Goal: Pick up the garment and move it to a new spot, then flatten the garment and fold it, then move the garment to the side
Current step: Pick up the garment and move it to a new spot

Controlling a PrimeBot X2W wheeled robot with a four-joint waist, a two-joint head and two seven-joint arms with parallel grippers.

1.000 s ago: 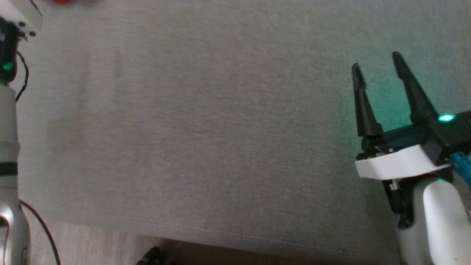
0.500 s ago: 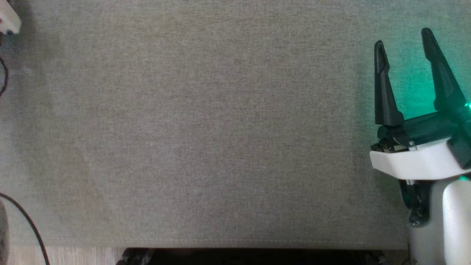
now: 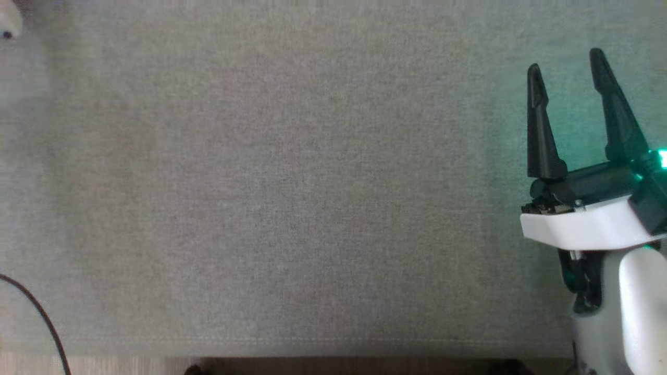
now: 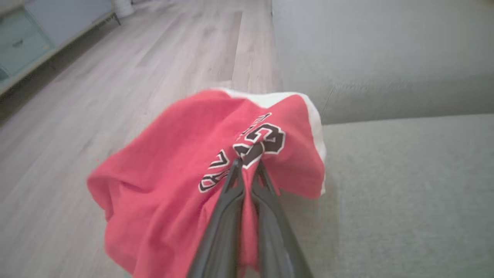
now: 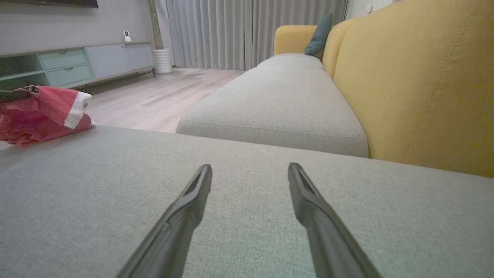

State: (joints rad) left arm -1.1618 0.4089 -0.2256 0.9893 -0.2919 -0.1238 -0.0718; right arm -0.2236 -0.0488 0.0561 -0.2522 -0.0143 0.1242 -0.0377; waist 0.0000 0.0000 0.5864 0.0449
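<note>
The garment (image 4: 170, 170) is a crumpled red jersey with white trim and black lettering, lying at the edge of the grey cushion (image 4: 405, 185). My left gripper (image 4: 247, 164) is shut, its two dark fingers pinching a fold of the red cloth by the lettering. In the right wrist view the garment (image 5: 42, 114) lies at the far left of the cushion. My right gripper (image 3: 565, 65) stands open over the cushion's right side, nothing between its fingers. In its own wrist view the right gripper (image 5: 250, 173) hovers just above the bare fabric.
The grey cushion (image 3: 292, 182) spreads wide in the head view, its front seam near the bottom edge. A yellow sofa back (image 5: 424, 77) rises on the right. Wooden floor (image 4: 96, 96) and a pale green cabinet (image 5: 65, 65) lie beyond the cushion's left edge.
The head camera has shifted, so the whole picture moved. My left gripper has closed from wide open onto the garment. The right gripper stays open.
</note>
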